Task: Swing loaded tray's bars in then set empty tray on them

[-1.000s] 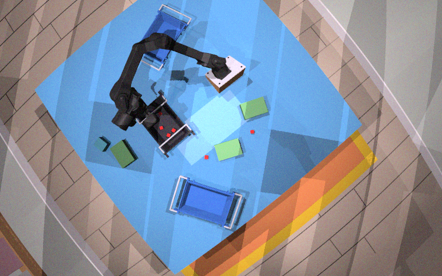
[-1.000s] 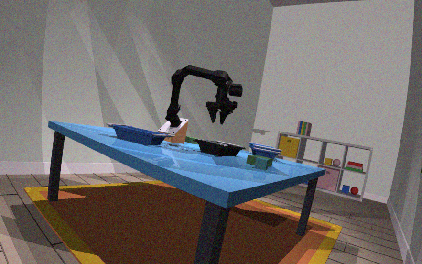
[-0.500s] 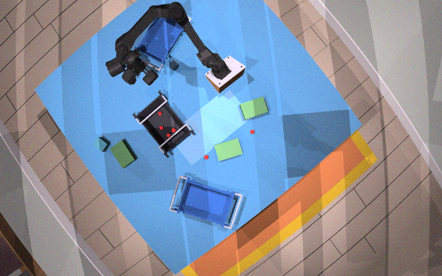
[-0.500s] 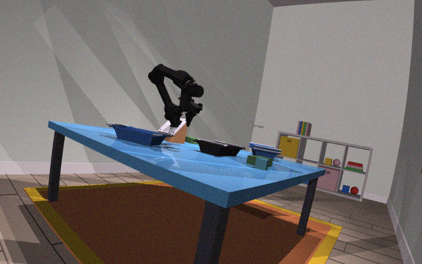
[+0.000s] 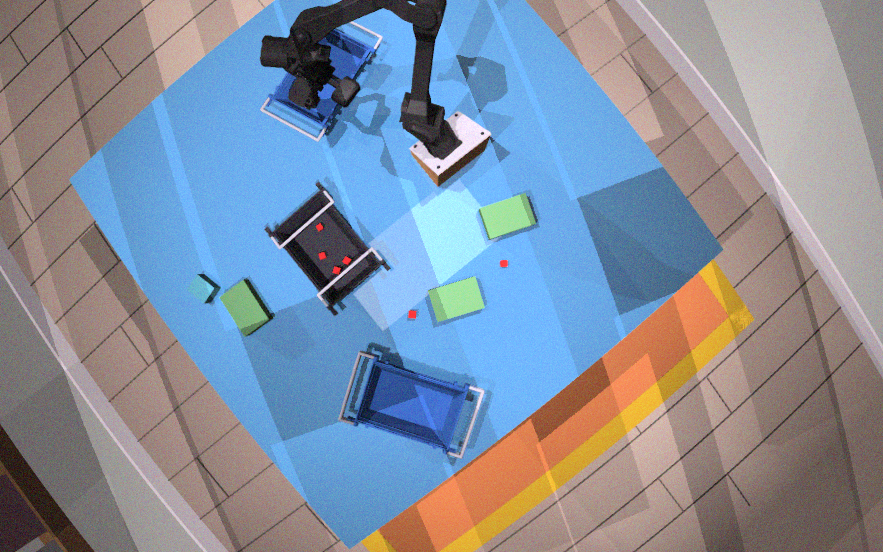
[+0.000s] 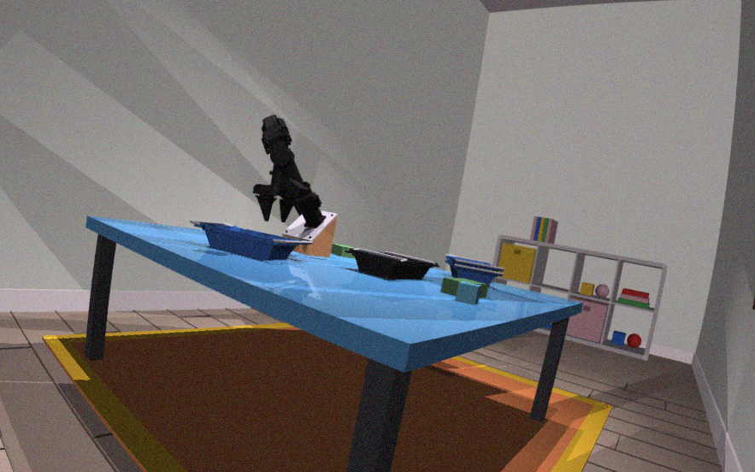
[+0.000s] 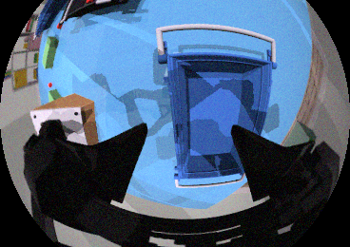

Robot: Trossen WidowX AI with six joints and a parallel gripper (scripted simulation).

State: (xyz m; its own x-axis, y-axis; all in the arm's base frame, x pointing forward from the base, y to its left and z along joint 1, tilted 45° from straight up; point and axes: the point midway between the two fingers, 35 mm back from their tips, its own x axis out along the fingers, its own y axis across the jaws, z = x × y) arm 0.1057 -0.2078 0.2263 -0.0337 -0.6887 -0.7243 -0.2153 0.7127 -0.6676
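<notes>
the black tray (image 5: 326, 249), the loaded one, sits near the middle of the blue table (image 5: 554, 288), with four little red blocks (image 5: 322, 255) inside. both of its white wire bars (image 5: 305, 218) lie in across the top, one near each end. no writing or labels that i can read anywhere.

counting trays: three. the black one plus two blue ones. one blue tray (image 5: 411, 403) sits toward the table edge by the orange and yellow rug, bars swung out over its ends. the other blue tray (image 7: 216, 122) is at the far corner near the arm's base block (image 5: 457, 145), and the gripper (image 5: 323, 90) hangs right above it. from the wrist view that tray is straight below, between the two dark fingers, its bars out past its ends too.

fingers are spread wide apart and there's nothing between them. in the exterior view the gripper (image 6: 274, 206) is up off the tray, not touching it.

other bits: three green blocks (image 5: 507, 215), one teal cube (image 5: 203, 288) just beside one of the greens, and two loose red blocks (image 5: 503, 263) on the table outside the black tray.
</notes>
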